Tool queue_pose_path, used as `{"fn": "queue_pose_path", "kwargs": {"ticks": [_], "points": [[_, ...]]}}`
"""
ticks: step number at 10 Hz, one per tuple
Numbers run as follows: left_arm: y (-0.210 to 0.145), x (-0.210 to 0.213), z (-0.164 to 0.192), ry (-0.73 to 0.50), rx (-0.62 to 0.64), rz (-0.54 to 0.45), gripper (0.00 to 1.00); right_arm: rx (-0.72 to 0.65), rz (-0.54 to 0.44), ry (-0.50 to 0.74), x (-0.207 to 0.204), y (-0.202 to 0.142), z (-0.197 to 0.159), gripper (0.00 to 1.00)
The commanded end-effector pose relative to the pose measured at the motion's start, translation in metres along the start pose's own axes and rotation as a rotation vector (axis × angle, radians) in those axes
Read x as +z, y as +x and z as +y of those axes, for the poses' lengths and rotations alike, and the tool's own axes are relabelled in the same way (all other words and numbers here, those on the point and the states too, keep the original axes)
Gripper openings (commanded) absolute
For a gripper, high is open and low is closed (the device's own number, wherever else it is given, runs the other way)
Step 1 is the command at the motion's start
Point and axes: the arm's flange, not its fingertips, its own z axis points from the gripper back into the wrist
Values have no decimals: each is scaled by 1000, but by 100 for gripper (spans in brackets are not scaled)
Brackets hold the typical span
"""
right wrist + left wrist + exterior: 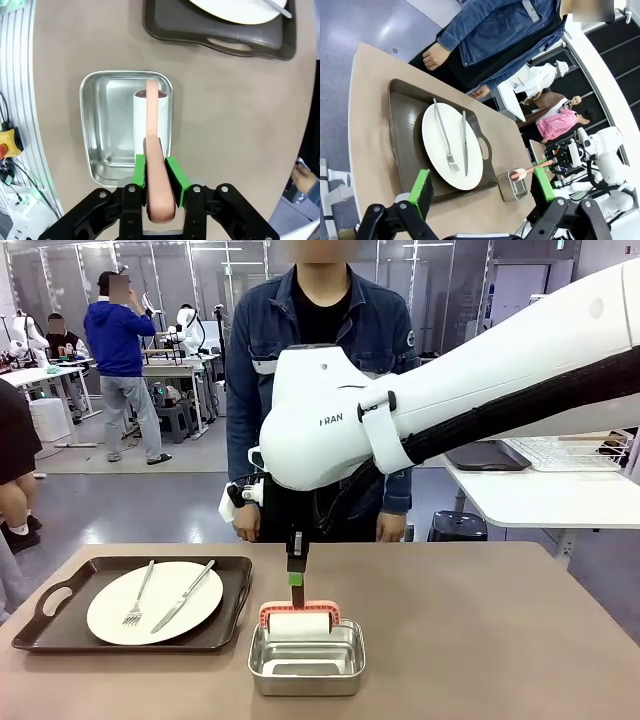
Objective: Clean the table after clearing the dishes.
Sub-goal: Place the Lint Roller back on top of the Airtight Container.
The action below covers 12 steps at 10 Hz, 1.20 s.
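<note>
Pink-handled roller [300,623] is held just above the steel pan [306,668] on the table [480,640] in the front view. Its handle rises upright into the right gripper [297,562], which is clenched on it. The tray [100,568] with the plate [110,615] lies to the robot's left of the pan. From the left wrist, the left gripper [482,186] is spread and empty, with the plate beyond its fingers. From the right wrist, the roller's long axis runs straight ahead along the fingers [175,175].

White arm [480,370], black pincer [159,169], seemingly-ribbed hose [520,410].
</note>
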Motion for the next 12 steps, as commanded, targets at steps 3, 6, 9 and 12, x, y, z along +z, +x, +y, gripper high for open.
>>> {"fn": "queue_pose_path", "kwargs": {"ticks": [3, 6, 9, 12], "points": [[0, 3, 0, -12, -17, -4, 100, 34, 6, 60, -12, -9, 10, 23], [0, 3, 0, -12, -17, -4, 100, 35, -22, 59, -40, -21, -13, 23], [0, 3, 0, -12, -17, -4, 100, 54, -41, 38, -56, -34, -31, 23], [0, 3, 0, -12, -17, -4, 100, 62, -27, 21, -53, -32, -37, 85]]}}
